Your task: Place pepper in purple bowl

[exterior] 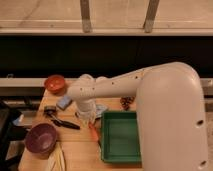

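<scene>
The gripper was shut, apparently pinching the top end of the pepper lying just below it. Lifting straight up before swinging to the purple bowl, lower-left of the gripper, would probably keep that thin pepper from slipping.

The arm stretches out low (elbow looming near the camera), hand pointing down, fingers closed.
</scene>
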